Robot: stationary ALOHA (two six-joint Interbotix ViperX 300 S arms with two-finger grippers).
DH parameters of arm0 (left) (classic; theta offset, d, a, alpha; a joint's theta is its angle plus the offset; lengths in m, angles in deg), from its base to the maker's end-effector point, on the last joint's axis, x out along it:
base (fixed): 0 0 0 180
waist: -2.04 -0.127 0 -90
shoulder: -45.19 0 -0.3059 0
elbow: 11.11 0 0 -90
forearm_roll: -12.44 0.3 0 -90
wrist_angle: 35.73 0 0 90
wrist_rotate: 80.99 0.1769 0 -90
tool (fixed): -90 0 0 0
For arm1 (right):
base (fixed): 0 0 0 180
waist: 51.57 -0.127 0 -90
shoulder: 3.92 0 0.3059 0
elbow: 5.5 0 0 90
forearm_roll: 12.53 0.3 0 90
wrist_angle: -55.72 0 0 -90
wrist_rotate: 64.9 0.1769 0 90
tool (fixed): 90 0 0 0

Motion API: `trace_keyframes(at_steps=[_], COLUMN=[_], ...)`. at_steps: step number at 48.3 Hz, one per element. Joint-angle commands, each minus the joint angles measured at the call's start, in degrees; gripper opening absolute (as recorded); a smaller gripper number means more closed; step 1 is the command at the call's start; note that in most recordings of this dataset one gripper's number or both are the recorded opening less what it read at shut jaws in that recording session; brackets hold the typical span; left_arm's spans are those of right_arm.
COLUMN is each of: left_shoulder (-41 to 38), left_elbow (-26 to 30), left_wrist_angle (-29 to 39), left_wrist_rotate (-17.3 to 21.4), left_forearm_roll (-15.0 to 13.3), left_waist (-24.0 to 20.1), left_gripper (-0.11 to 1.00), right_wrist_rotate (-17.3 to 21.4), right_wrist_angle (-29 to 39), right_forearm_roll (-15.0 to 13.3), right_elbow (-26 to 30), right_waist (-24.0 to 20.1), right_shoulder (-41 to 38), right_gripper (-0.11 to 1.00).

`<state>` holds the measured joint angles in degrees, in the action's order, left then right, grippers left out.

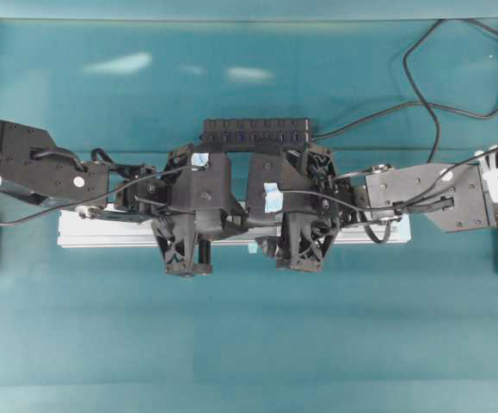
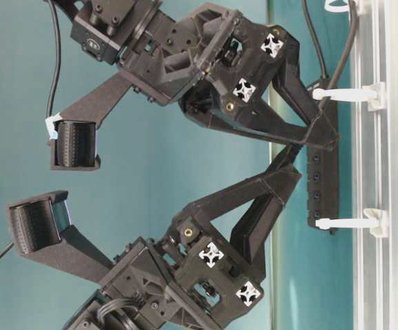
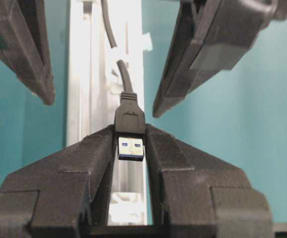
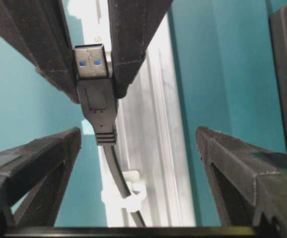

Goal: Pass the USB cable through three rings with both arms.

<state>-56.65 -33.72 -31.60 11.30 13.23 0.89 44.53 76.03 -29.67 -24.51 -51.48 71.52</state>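
The left gripper [image 3: 130, 148] pinches the plug [image 3: 130, 119]. The right gripper [image 4: 138, 148] gapes wide. Overhead, both arms hide the rings and most of the rail [image 1: 102, 231].

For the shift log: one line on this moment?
left gripper: shut on USB cable plug | right gripper: open, facing it | cord through ring
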Motion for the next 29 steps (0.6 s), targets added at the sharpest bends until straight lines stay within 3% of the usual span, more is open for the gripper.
trace_keyframes(at_steps=[1, 5, 15, 18, 22, 29], left_shoulder=[1.3, 1.4, 1.3, 1.4, 1.3, 1.4], left_elbow=[0.7, 0.7, 0.6, 0.7, 0.7, 0.6], left_wrist_angle=[-0.3, -0.3, -0.3, -0.3, -0.2, -0.2], left_wrist_rotate=[0.1, 0.1, 0.1, 0.1, 0.1, 0.1], left_forearm_roll=[0.1, 0.1, 0.1, 0.1, 0.1, 0.0], left_waist=[0.3, 0.3, 0.1, 0.0, -0.2, -0.5], left_gripper=[0.22, 0.22, 0.22, 0.22, 0.22, 0.22], right_wrist_rotate=[0.0, 0.0, -0.3, -0.3, -0.2, -0.2], right_wrist_angle=[-1.7, -3.0, -4.1, -4.0, -4.0, -4.0], right_forearm_roll=[-0.2, -0.2, -0.2, -0.2, -0.2, -0.2], right_elbow=[0.8, 0.7, 0.6, 0.4, 0.4, 0.4], right_waist=[-0.2, -0.3, -1.7, -1.8, -2.1, -2.3], right_shoulder=[0.3, 0.4, 0.4, 0.4, 0.5, 0.4], right_gripper=[0.79, 0.66, 0.13, 0.03, -0.05, -0.06])
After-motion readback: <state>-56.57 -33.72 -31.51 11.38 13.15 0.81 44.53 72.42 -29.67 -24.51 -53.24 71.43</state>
